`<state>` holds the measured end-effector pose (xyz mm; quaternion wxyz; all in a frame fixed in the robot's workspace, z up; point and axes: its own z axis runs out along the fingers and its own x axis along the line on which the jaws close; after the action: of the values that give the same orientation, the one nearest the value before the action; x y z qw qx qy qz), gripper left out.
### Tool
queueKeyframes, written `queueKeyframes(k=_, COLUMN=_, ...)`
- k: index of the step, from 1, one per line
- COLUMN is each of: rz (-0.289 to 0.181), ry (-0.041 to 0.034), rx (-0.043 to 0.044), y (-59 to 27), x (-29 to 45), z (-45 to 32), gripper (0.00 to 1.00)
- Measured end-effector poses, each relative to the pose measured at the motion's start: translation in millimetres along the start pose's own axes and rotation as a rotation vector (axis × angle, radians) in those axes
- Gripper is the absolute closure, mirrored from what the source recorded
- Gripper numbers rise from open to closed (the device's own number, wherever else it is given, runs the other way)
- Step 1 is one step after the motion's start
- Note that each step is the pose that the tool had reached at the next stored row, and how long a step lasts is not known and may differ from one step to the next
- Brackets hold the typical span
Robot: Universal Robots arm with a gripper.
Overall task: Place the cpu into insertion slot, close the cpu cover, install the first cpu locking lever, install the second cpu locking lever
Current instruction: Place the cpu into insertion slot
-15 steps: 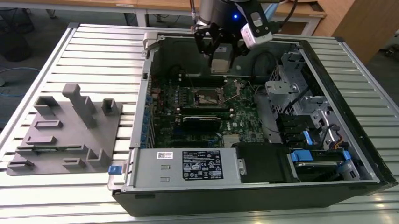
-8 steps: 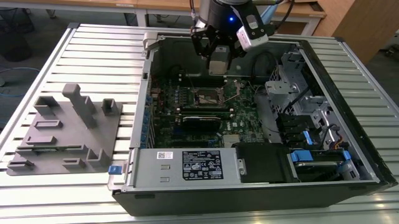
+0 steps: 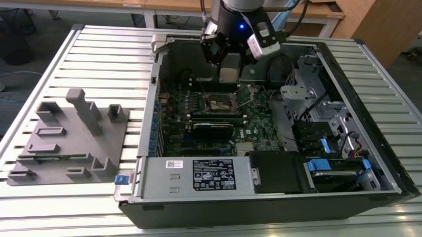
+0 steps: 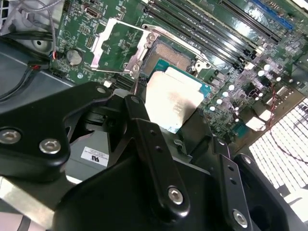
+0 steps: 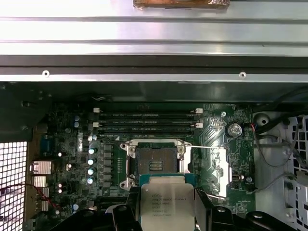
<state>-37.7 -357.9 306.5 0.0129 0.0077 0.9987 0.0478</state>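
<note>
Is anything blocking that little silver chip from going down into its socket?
Nothing visible does. The cpu, held in the jaws, hangs close to the open insertion slot, and the cpu cover lies flipped open beside the slot, off its opening.

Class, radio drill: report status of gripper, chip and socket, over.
Status: gripper shut on chip, hovering near socket. Socket empty, cover swung open. Nothing between them.

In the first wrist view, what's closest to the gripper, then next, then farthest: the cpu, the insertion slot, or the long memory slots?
1. The cpu, held in the gripper.
2. The insertion slot, just beyond the cpu.
3. The memory slots, past the insertion slot.
</note>
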Motion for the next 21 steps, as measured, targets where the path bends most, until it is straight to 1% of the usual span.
queueKeyframes(k=1, rz=0.0, ry=0.0001, rx=0.0012, y=0.0, x=0.1, z=0.2, gripper=0.46)
queueKeyframes(k=8, rz=0.0, ry=0.0, rx=0.0012, y=0.0, x=0.1, z=0.5, gripper=0.46)
queueKeyframes(k=10, rz=0.0, ry=-0.0001, rx=0.001, y=-0.3, x=0.1, z=2.7, gripper=0.46)
queueKeyframes(k=16, rz=0.0, ry=-0.0001, rx=0.0012, y=-1.3, x=0.4, z=12.7, gripper=0.46)
queueKeyframes(k=21, rz=0.0, ry=-0.0001, rx=0.0013, y=-1.4, x=0.4, z=13.9, gripper=0.46)
